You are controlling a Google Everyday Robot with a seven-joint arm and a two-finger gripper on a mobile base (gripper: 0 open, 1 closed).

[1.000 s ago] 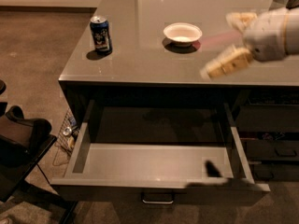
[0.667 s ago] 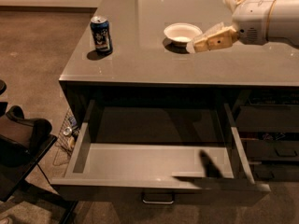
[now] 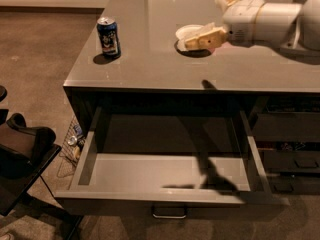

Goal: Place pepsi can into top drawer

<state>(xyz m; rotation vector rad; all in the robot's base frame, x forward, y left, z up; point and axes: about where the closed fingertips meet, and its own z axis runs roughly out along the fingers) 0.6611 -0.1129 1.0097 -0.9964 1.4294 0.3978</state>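
The wide, shallow grey top drawer [image 3: 150, 196] stands pulled open at 6 o'clock, below the grey table [image 3: 150, 64]. The small dark blue pepsi can [image 3: 108, 37] stands upright on the table at 10 o'clock. At 1 o'clock the pale gripper [image 3: 202, 19] hovers over a white bowl [image 3: 185, 32], fingers spread wide.

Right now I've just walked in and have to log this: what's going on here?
A one-armed robot is working at a grey counter. Its gripper hangs over the white bowl on the counter. The pepsi can stands upright near the counter's left edge, well apart from the gripper. The top drawer below is pulled open, and the can is not yet in it.
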